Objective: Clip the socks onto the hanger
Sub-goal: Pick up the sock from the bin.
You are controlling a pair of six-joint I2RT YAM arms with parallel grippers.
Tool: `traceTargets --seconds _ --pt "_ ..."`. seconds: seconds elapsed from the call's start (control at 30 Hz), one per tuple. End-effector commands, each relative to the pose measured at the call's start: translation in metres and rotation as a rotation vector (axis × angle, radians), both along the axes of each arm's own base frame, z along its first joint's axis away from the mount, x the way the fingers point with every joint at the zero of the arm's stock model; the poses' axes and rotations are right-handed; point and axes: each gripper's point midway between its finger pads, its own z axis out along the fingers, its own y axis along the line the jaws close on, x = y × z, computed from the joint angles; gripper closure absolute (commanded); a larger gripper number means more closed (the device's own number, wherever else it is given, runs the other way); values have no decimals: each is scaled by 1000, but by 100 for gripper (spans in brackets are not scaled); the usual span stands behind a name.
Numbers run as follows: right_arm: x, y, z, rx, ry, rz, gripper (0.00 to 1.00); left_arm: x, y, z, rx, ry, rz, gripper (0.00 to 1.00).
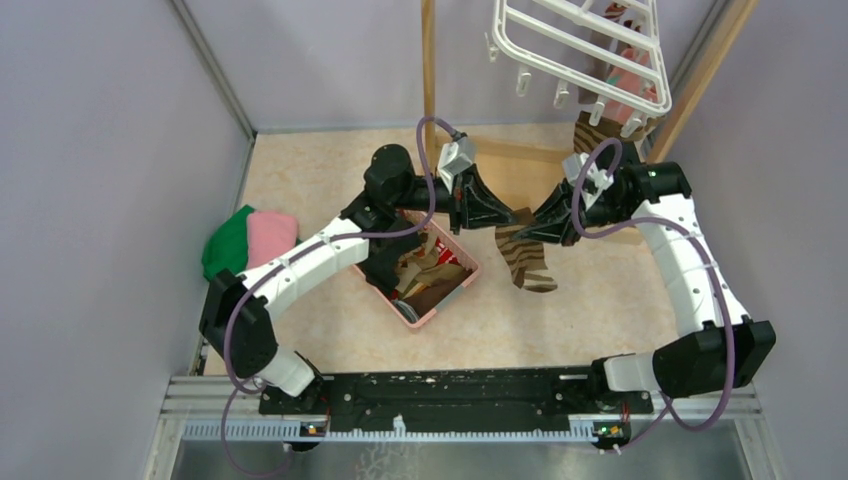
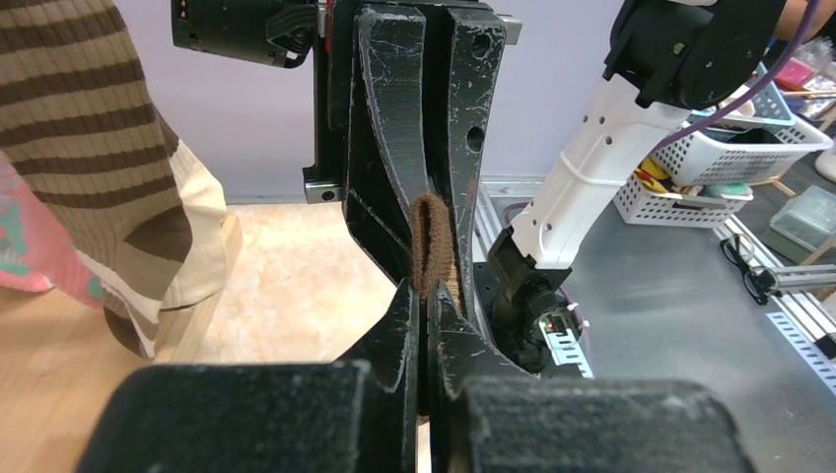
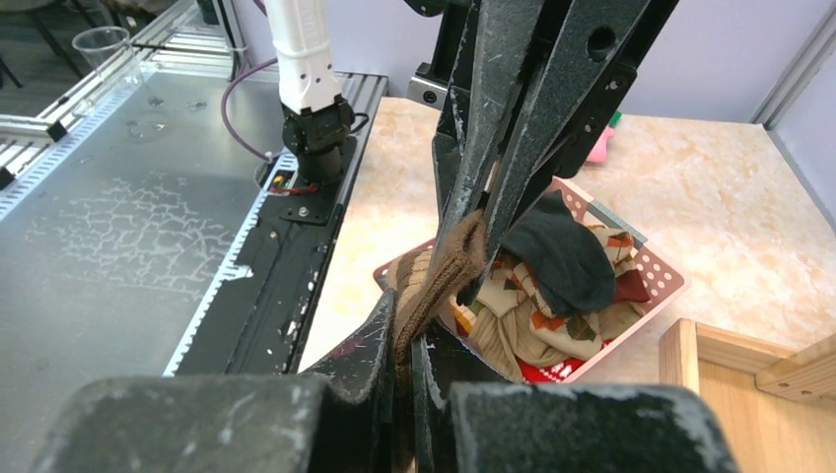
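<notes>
Above beige tabletop [image 1: 300,170], right of pink basket [image 1: 455,290]: left gripper [image 1: 508,214] & right gripper [image 1: 527,228] both clamped shut on same striped sock [image 1: 527,262], mid-air, short of far-right hanger [image 1: 580,50]; risk of thin edge-grip slipping or sock stretching if arms diverge.

The left gripper [image 2: 426,320] rises from the bottom edge, its two black fingers pressed together on a fuzzy brown sock [image 2: 431,244]. From above, the right gripper [image 2: 434,276] points down, its scratched fingers pinched on the same strip of fabric, so the two sets of tips nearly meet. To the left hangs a striped sock [image 2: 94,148], brown on cream, with pink fabric [image 2: 25,251] behind it. A wooden base [image 2: 202,310] sits on the marbled tabletop [image 2: 296,286]. On the right, the white right arm [image 2: 592,168] crosses before white baskets [image 2: 734,148].
</notes>
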Motion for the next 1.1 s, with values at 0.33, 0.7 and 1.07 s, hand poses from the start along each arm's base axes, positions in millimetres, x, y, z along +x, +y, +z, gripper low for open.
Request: traceTargets --seconds 0.33,0.7,1.07 --pt "28 2 50 -2 13 -165 100 12 12 36 -110 -161 142 100" --pt "22 1 49 -8 51 -197 100 22 16 30 -120 -164 209 100" --pt "29 -14 29 -70 5 -314 100 23 24 44 -140 -197 248 89"
